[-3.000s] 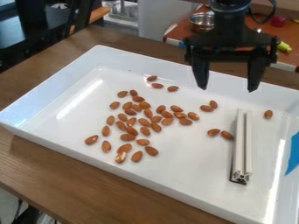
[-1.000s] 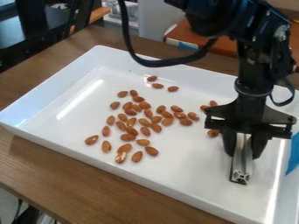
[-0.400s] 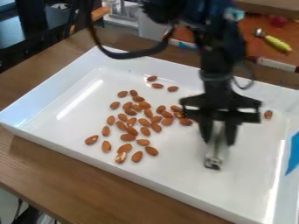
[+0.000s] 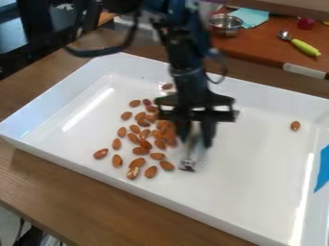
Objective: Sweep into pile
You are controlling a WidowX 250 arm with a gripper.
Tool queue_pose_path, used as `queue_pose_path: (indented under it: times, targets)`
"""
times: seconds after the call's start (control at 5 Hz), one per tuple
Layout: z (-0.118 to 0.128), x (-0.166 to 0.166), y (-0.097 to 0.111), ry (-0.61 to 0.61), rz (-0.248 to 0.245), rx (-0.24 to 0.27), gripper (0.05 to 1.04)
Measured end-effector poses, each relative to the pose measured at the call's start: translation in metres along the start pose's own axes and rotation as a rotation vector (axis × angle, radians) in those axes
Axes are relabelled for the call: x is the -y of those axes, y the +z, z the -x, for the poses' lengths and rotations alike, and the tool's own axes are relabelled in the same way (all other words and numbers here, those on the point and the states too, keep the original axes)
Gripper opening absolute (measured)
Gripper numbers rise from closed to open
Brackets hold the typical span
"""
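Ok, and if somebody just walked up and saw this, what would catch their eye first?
Probably the black two-finger gripper, low over the middle of the white rectangular tray with a silvery metal bar between its fingers. Next would be the loose group of brown almonds, just left of the bar in the picture, then the lone almond near the tray's right side.

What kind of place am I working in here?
Probably a lab or workshop bench: a robot tool over a white tray of almonds, on a wooden table, with a metal bowl and a green-handled utensil on a surface behind.
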State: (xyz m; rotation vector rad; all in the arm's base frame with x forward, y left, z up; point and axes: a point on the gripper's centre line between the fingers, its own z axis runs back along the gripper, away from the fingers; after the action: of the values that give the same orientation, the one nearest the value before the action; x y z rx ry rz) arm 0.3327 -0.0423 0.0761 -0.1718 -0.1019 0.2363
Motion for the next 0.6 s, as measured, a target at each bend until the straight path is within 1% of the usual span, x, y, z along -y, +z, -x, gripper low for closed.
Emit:
queue_pose_path:
  times: [0.4, 0.6]
  targets:
    - [0.004, -0.045, 0.006, -0.044, -0.03, 0.0, 0.38]
    - [0.003, -0.075, 0.011, -0.072, -0.058, 0.016, 0.38]
